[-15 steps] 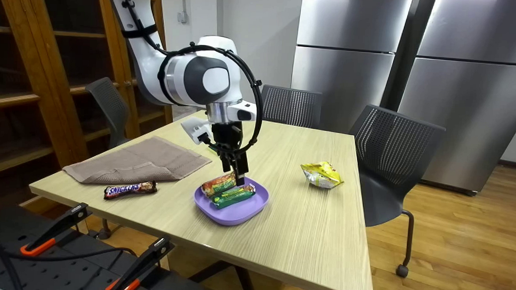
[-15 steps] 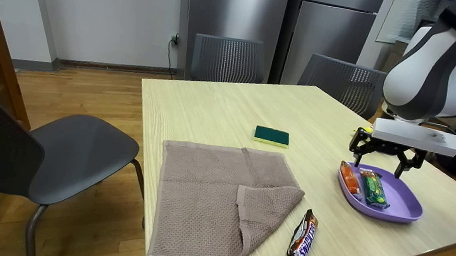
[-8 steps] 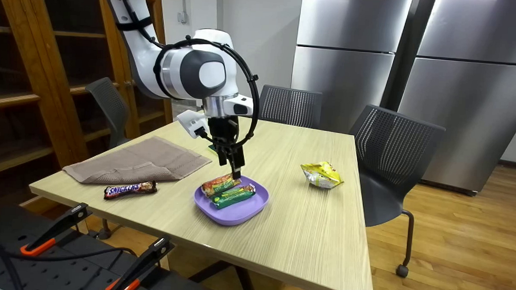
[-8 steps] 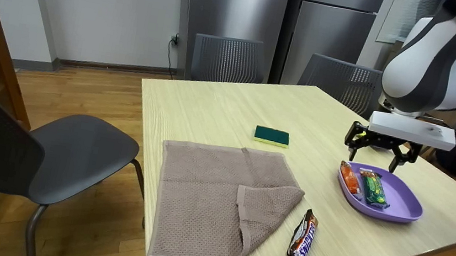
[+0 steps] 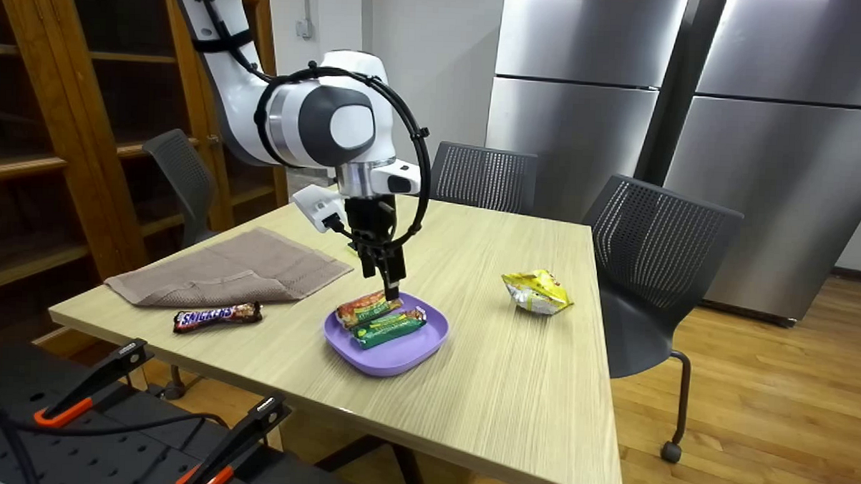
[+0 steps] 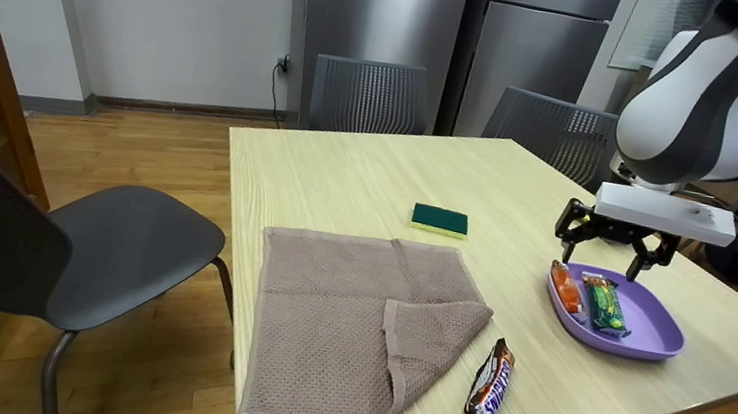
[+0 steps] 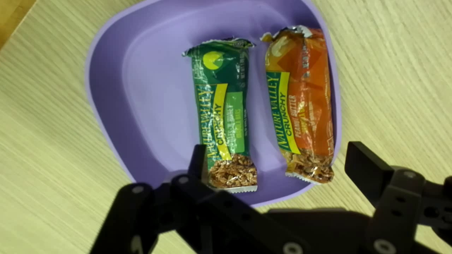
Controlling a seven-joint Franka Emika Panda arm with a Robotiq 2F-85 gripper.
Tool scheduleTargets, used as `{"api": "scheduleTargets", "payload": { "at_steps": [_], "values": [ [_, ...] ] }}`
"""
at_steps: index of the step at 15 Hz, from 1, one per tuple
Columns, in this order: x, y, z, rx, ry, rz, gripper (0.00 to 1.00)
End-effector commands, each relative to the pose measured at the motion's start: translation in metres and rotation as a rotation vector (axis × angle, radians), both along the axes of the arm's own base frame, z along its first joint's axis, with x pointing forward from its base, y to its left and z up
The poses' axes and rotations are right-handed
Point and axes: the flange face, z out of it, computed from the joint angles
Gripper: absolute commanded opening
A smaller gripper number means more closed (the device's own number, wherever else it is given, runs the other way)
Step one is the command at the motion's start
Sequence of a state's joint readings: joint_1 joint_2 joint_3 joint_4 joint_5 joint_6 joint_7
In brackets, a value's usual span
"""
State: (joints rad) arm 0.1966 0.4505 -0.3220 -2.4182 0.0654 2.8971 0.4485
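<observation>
My gripper (image 7: 277,155) is open and empty, its jaws wide apart. It hovers above the far edge of a purple plate (image 5: 398,360), as the exterior view (image 6: 600,263) also shows. On the plate (image 7: 155,88) lie a green granola bar (image 7: 224,116) and an orange granola bar (image 7: 305,98), side by side. The orange bar lies against the plate's side wall. In the wrist view one finger overlaps the lower end of the green bar and the other stands beyond the rim. I see no contact with either bar.
A Snickers bar (image 6: 490,385) lies near the table edge beside a brown towel (image 6: 327,320) with one folded corner. A green and yellow sponge (image 6: 440,219) lies behind the towel. A yellow snack bag (image 5: 537,292) lies across the table. Chairs (image 5: 658,271) stand around it.
My gripper has risen slightly and shifted a little left in both exterior views, then hardly moved over the last half second. It stays open. The plate and bars have not moved.
</observation>
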Motion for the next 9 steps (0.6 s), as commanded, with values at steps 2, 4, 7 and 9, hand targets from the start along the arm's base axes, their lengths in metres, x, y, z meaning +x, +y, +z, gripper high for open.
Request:
{"api": "scheduleTargets", "payload": {
  "at_steps": [2, 4, 7, 9],
  "values": [
    [-0.002, 0.018, 0.008, 0.053, -0.017, 0.086, 1.00],
    [-0.003, 0.026, 0.008, 0.063, -0.019, 0.112, 1.00],
    [-0.005, 0.037, 0.009, 0.076, -0.020, 0.132, 1.00],
    [-0.008, 0.045, 0.009, 0.083, -0.021, 0.134, 1.00]
  ]
}}
